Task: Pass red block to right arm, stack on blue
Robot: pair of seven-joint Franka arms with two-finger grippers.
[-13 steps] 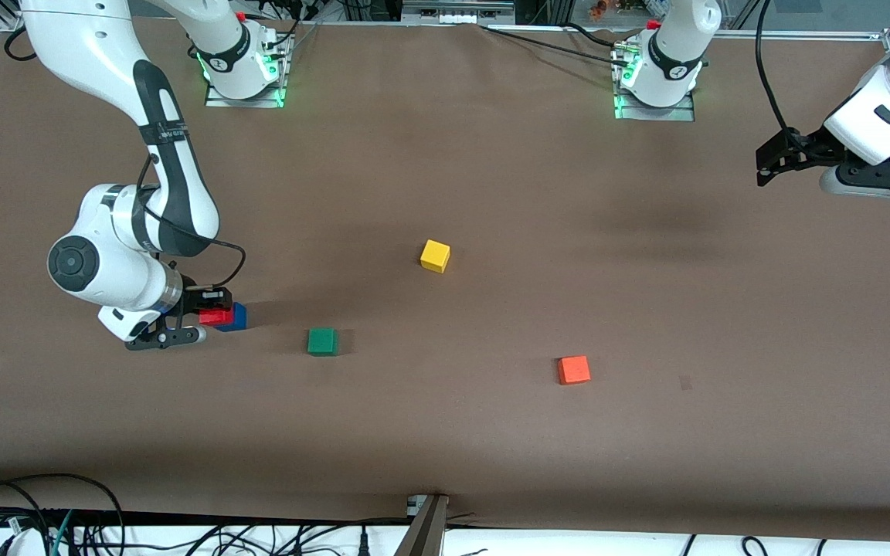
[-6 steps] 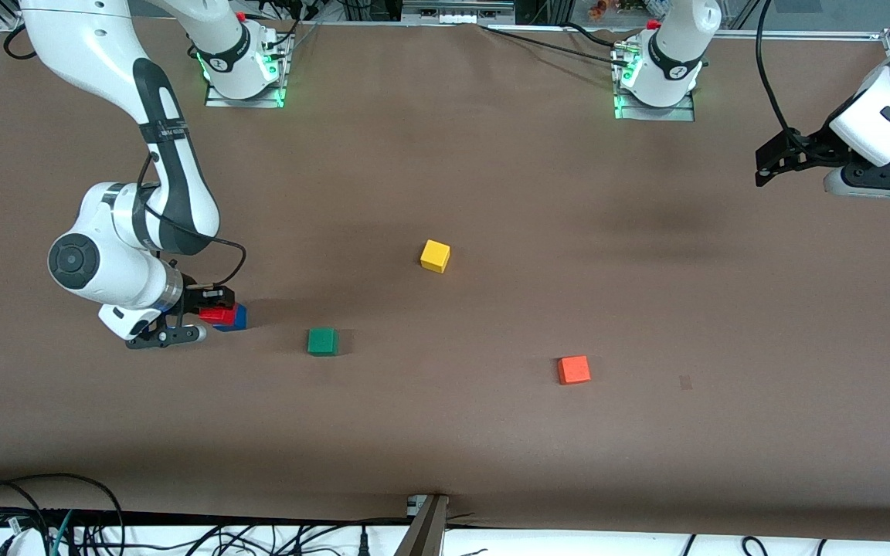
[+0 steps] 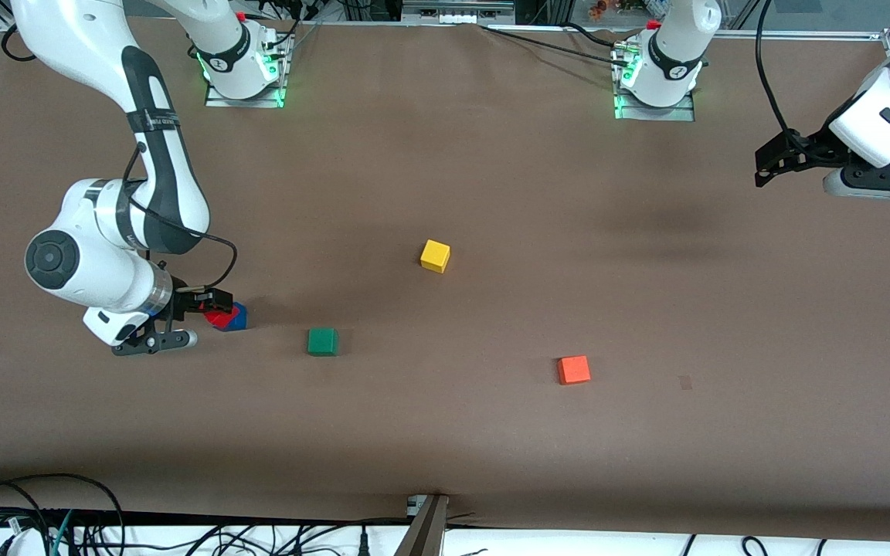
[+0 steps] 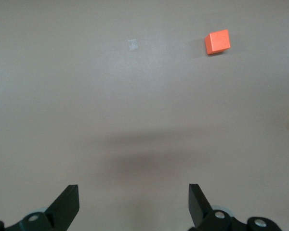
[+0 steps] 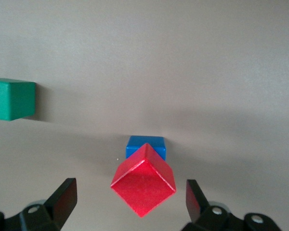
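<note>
The red block (image 3: 218, 317) (image 5: 143, 185) lies flat on top of the blue cube (image 3: 238, 318) (image 5: 144, 146), covering part of it and turned at an angle to it. My right gripper (image 3: 194, 317) (image 5: 130, 193) is low at that spot, open, with its fingers apart on either side of the red block and gaps between them and it. My left gripper (image 3: 763, 164) (image 4: 133, 199) hangs open and empty over the left arm's end of the table, where that arm waits.
A green cube (image 3: 322, 341) (image 5: 10, 98) lies beside the stack toward the table's middle. A yellow cube (image 3: 435, 255) sits mid-table, and an orange cube (image 3: 573, 370) (image 4: 217, 42) lies nearer the front camera. Cables run along the table's front edge.
My right gripper has opened, let go of the red block and risen a little. The red block has been set on the blue cube, turned at an angle to it. The left arm hardly moved.
</note>
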